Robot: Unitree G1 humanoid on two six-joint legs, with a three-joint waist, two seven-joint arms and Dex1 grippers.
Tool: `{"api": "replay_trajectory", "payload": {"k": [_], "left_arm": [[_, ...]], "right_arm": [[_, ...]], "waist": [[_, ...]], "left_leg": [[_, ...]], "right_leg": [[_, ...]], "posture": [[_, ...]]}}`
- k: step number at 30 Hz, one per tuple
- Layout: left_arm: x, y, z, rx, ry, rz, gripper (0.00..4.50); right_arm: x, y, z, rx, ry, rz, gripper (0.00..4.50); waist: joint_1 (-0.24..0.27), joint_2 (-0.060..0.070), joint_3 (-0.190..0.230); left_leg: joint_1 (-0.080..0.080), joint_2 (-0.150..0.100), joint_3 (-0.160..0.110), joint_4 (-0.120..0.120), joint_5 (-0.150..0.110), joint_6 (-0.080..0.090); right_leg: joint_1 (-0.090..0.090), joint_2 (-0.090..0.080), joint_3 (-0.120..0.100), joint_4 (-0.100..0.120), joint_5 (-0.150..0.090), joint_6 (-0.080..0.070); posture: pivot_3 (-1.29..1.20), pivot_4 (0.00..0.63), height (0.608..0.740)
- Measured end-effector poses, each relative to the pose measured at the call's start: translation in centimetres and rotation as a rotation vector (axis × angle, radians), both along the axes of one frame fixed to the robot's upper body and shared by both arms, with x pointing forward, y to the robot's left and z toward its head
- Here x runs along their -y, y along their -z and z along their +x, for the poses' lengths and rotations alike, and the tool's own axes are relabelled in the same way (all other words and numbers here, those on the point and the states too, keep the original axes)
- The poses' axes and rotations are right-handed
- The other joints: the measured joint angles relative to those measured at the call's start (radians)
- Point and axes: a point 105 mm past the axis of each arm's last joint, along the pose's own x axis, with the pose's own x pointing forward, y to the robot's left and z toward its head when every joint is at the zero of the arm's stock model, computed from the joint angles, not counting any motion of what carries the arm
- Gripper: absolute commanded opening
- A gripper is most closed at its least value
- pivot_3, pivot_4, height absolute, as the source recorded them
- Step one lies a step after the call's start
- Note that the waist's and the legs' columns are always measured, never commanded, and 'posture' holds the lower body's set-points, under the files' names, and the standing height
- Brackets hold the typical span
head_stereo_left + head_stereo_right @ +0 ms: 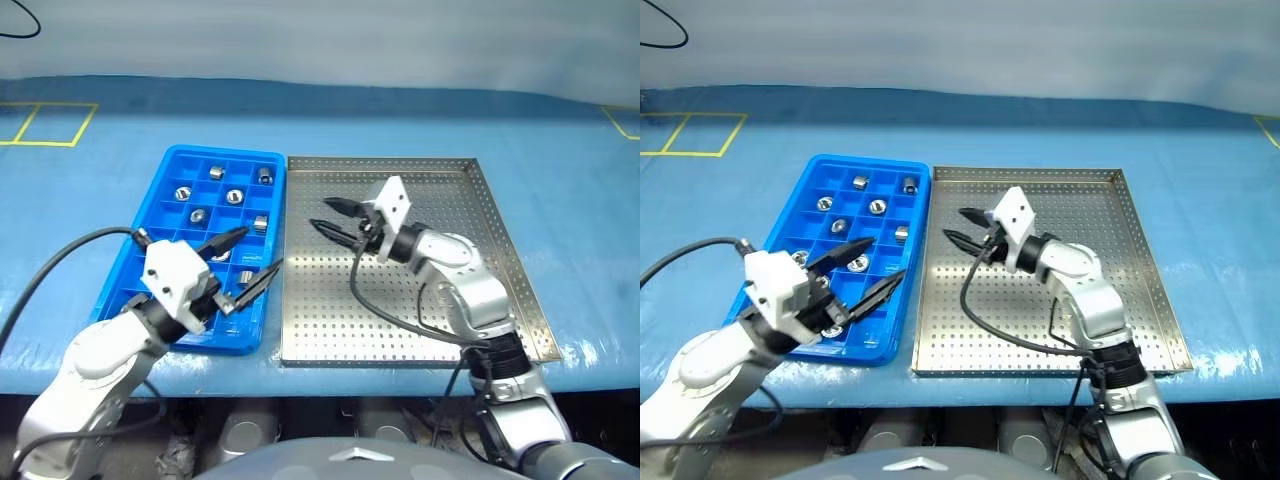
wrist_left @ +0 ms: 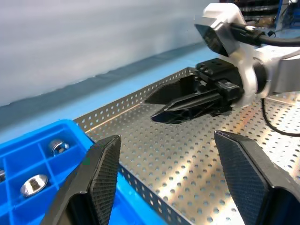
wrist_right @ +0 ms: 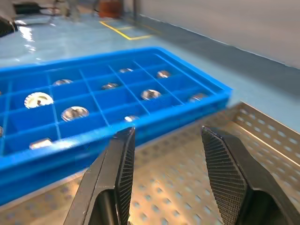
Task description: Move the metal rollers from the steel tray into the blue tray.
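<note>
L gripper (image 1: 245, 262): nearest cam, over near-right part of blue tray (image 1: 170, 172); fingers (image 2: 101, 171) spread wide, released, nothing between them, touching nothing seen.
R gripper (image 1: 332, 218): over far-left area of steel tray (image 1: 510, 265), pointing toward blue tray; fingers (image 3: 119, 168) parted w/ a clear gap, empty, not touching the tray floor as far as visible.
Metal rollers (image 1: 234, 196): all seen ones sit in blue tray compartments, one per cell, spread over far and middle rows; some near cells hidden by L gripper.
Steel tray: just right of blue tray, edges nearly touching; visible perforated floor bare.
Counter (image 1: 580, 200): blue cover, carries both trays.
</note>
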Motion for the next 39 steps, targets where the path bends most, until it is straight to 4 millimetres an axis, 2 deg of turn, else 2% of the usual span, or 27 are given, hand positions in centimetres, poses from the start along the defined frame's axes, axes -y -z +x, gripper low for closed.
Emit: {"api": "replay_trajectory", "payload": {"k": [4, 6, 11, 17, 20, 24, 39], "left_arm": [[0.8, 1.2, 2.4, -0.004, 0.01, 0.029, 3.46], [1.4, 1.5, 3.2, -0.01, 0.029, 0.028, 3.46], [1.5, 2.6, 5.1, -0.006, 0.017, 0.084, 3.46], [2.1, 3.4, 5.5, -0.034, 0.029, 0.069, 3.46], [2.0, 3.6, 5.5, -0.045, 0.029, 0.071, 3.46], [2.0, 3.6, 5.5, -0.047, 0.034, 0.072, 3.46], [2.7, 3.2, 5.9, -0.048, 0.072, 0.063, 3.46]], "right_arm": [[2.9, 0.8, -0.5, -0.018, 0.076, -0.056, 2.34], [3.6, 1.0, -1.1, -0.027, 0.08, -0.058, 2.34], [4.5, 0.9, -1.9, -0.027, 0.086, -0.065, 2.34], [4.6, 0.8, -2.1, -0.042, 0.088, -0.042, 2.34], [4.8, 1.0, -2.2, -0.056, 0.082, -0.047, 2.92], [4.8, 0.8, -2.0, -0.037, 0.108, -0.04, 4.19], [4.5, 0.8, -2.0, -0.027, 0.085, -0.055, 4.19]], "waist": [[-0.032, 0.001, 0.0], [-0.047, 0.001, 0.0], [-0.082, 0.001, 0.0], [-0.098, 0.001, 0.0], [-0.099, 0.001, 0.0], [-0.099, 0.001, -0.001], [-0.1, 0.001, -0.001]], "left_leg": [[0.0, 0.001, 0.002, 0.0, -0.001, 0.001], [0.0, 0.001, 0.003, 0.0, -0.001, 0.003], [0.0, 0.001, 0.004, 0.003, -0.003, 0.005], [0.0, 0.001, 0.005, 0.003, -0.003, 0.006], [0.0, 0.001, 0.005, 0.004, -0.003, 0.006], [0.0, 0.001, 0.005, 0.004, -0.003, 0.005], [0.0, 0.001, 0.005, 0.004, -0.003, 0.005]], "right_leg": [[0.0, 0.0, 0.001, 0.0, 0.0, 0.0], [0.0, 0.0, 0.002, 0.0, 0.001, 0.001], [0.0, 0.0, 0.004, 0.0, 0.004, 0.007], [0.0, -0.002, 0.005, 0.0, 0.005, 0.008], [0.0, -0.002, 0.005, 0.0, 0.005, 0.009], [0.0, -0.003, 0.006, 0.0, 0.005, 0.009], [-0.001, -0.004, 0.006, 0.0, 0.005, 0.009]], "posture": [[-0.18, 0.15, 0.74], [-0.2, 0.15, 0.74], [-0.23, 0.15, 0.74], [-0.24, 0.15, 0.74], [-0.23, 0.15, 0.74], [-0.23, 0.15, 0.74], [-0.21, 0.15, 0.74]]}}
